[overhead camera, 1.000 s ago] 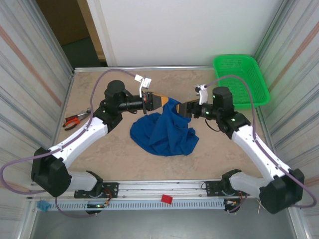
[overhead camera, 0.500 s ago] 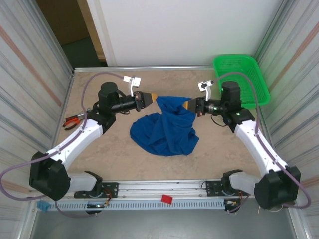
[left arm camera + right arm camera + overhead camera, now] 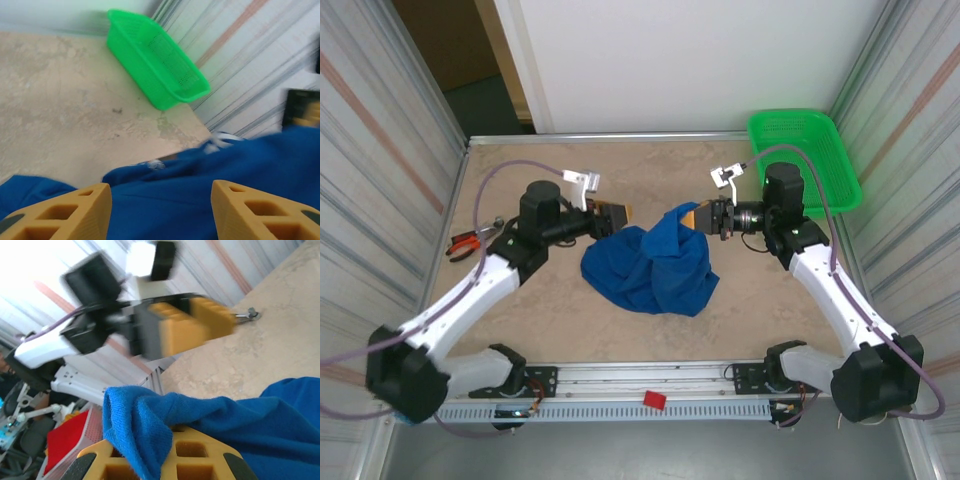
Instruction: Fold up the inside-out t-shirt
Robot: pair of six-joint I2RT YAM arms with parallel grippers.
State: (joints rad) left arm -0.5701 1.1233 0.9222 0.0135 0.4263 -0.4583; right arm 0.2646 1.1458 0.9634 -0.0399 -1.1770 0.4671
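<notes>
Soft, limp blue t-shirt [image 3: 650,268] heaped on the table [image 3: 650,170]. The right end effector [image 3: 690,216] clenches its lifted edge, and the left end effector [image 3: 618,213] beside it gapes empty. Hems look the best hold.

Saw yellow plastic left fingers [image 3: 197,327] clearly; found right fingers [image 3: 210,452] cropped below, half under royal-blue cloth t-shirt [image 3: 260,425].

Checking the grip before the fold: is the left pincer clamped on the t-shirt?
No: the left pincer stands wide open, and the t-shirt lies unpinched beyond it.
</notes>
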